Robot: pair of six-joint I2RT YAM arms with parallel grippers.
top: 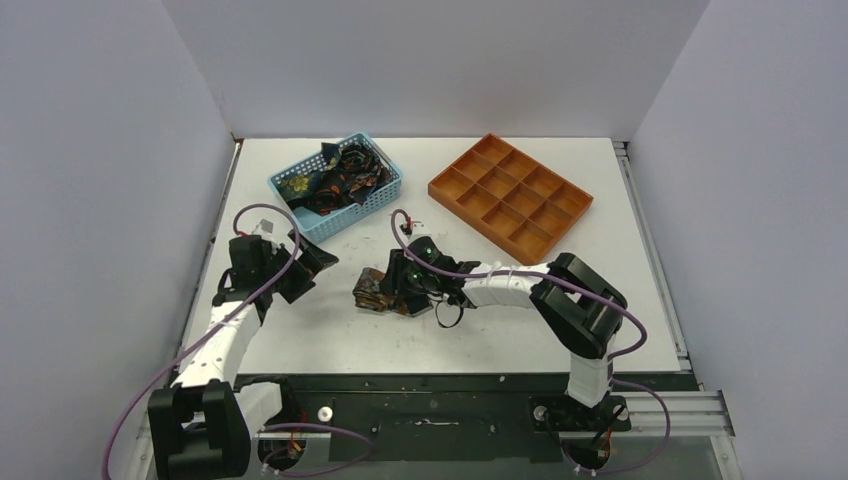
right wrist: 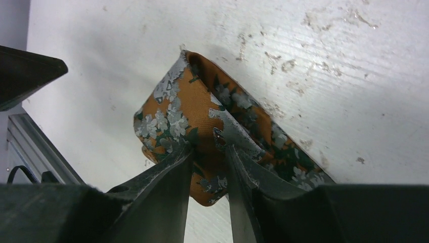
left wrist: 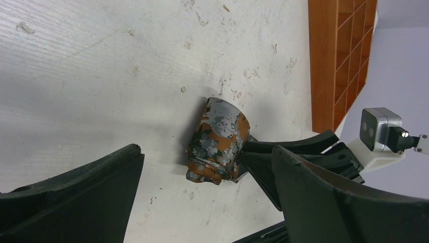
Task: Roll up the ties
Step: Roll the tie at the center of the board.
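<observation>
Rolling of one tie looks close to done. A compact orange-and-grey floral roll [top: 380, 292] lies on the white table [top: 500, 330] at the centre of the top view. Its layers are pinched between the fingers of the right gripper [right wrist: 208, 152], which are drawn in tight on the fabric. In the right wrist view the clamp is seen at the lower edge of the roll, with the coil bulging toward the upper left of the frame.

The left gripper [top: 305, 262] is held to the left of the roll in the top view, apart from it. Its jaws are spread wide and nothing is held between them. More ties [top: 335, 178] are heaped in the light-blue basket [top: 385, 192] at upper left, and an orange tray [top: 452, 192] is seen at upper right.

For the step to be done well, the pinch should be placed across all layers, so that the coil is not allowed to spring open. Whether the outer tail is tucked in cannot be told, so it should be checked before any release. The free side of the roll could be steadied by the open left gripper. Lifting is to be preferred to dragging, since the bottom turn could be peeled loose by the table.
</observation>
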